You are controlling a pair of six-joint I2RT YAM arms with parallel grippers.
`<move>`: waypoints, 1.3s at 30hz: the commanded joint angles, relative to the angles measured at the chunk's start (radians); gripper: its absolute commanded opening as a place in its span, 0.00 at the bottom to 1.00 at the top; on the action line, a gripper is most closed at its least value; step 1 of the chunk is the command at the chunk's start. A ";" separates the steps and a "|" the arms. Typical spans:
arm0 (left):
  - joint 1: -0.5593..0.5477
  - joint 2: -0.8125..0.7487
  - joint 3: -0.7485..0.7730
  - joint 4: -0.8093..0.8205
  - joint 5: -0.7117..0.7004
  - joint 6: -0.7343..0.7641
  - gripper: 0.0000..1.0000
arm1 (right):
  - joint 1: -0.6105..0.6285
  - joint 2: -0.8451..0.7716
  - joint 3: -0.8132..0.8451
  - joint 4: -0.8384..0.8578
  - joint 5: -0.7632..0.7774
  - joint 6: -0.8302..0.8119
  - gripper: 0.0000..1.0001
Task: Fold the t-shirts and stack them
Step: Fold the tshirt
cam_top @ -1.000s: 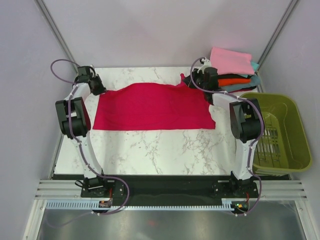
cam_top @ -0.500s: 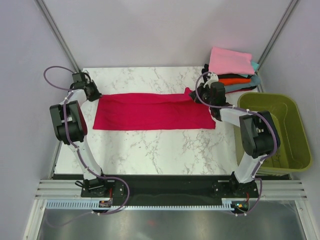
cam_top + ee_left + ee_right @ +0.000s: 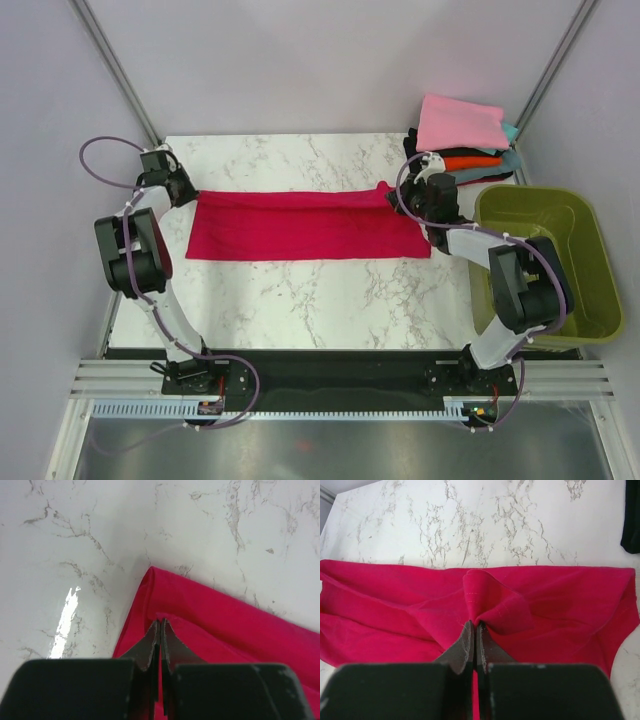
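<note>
The red t-shirt (image 3: 305, 225) lies as a long folded band across the far half of the marble table (image 3: 300, 300), stretched left to right between the two arms. The left gripper (image 3: 160, 630) has its fingers pressed together on the cloth at the shirt's far left corner, and the right gripper (image 3: 472, 630) pinches a bunched ridge of cloth at its far right edge. The stack of folded t-shirts (image 3: 480, 160), pink one (image 3: 460, 120) on top, sits at the far right corner, with the green basket (image 3: 598, 262) just nearer.
</note>
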 commanded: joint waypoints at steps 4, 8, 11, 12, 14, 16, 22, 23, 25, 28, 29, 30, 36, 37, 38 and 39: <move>0.026 -0.118 -0.069 0.108 -0.016 0.047 0.02 | 0.000 -0.095 -0.007 -0.036 0.053 -0.043 0.00; 0.024 -0.150 -0.131 0.142 -0.011 0.053 0.02 | -0.003 -0.107 -0.042 -0.034 0.055 -0.036 0.00; 0.026 -0.156 -0.167 0.151 -0.019 0.053 0.02 | -0.002 -0.111 -0.073 -0.033 0.053 -0.020 0.00; 0.026 -0.159 -0.177 0.151 -0.036 0.048 0.02 | -0.002 -0.111 -0.080 -0.034 0.052 -0.014 0.00; 0.026 -0.165 -0.201 0.151 -0.051 0.044 0.03 | -0.003 -0.114 -0.108 -0.041 0.056 0.006 0.00; 0.029 -0.178 -0.224 0.152 -0.077 0.033 0.13 | -0.003 -0.121 -0.142 -0.031 0.078 0.030 0.06; 0.046 -0.254 -0.324 0.215 -0.160 0.002 0.59 | -0.002 -0.181 -0.292 0.028 0.090 0.075 0.56; 0.053 -0.292 -0.335 0.226 -0.162 -0.007 0.62 | -0.003 -0.213 -0.316 0.028 0.091 0.073 0.56; 0.062 -0.331 -0.341 0.226 -0.206 -0.036 0.63 | -0.003 -0.252 -0.335 0.001 0.104 0.066 0.56; 0.063 -0.417 -0.307 0.168 -0.215 -0.070 0.66 | -0.002 -0.328 -0.343 -0.045 0.125 0.060 0.56; 0.063 -0.438 -0.292 0.121 -0.223 -0.087 0.65 | 0.000 -0.351 -0.326 -0.057 0.122 0.058 0.56; 0.063 -0.499 -0.274 0.090 -0.221 -0.131 0.65 | 0.001 -0.356 -0.309 -0.092 0.113 0.057 0.56; 0.061 -0.805 -0.318 -0.148 0.020 -0.200 0.65 | 0.029 -0.264 -0.107 -0.243 0.150 0.006 0.56; 0.058 -0.913 -0.383 -0.156 0.065 -0.199 0.65 | 0.034 -0.234 -0.038 -0.264 0.163 0.000 0.55; 0.058 -0.963 -0.425 -0.170 0.129 -0.206 0.65 | 0.037 -0.170 -0.004 -0.306 0.171 -0.014 0.55; 0.056 -1.022 -0.471 -0.171 0.157 -0.206 0.65 | 0.037 -0.135 0.030 -0.323 0.176 -0.020 0.54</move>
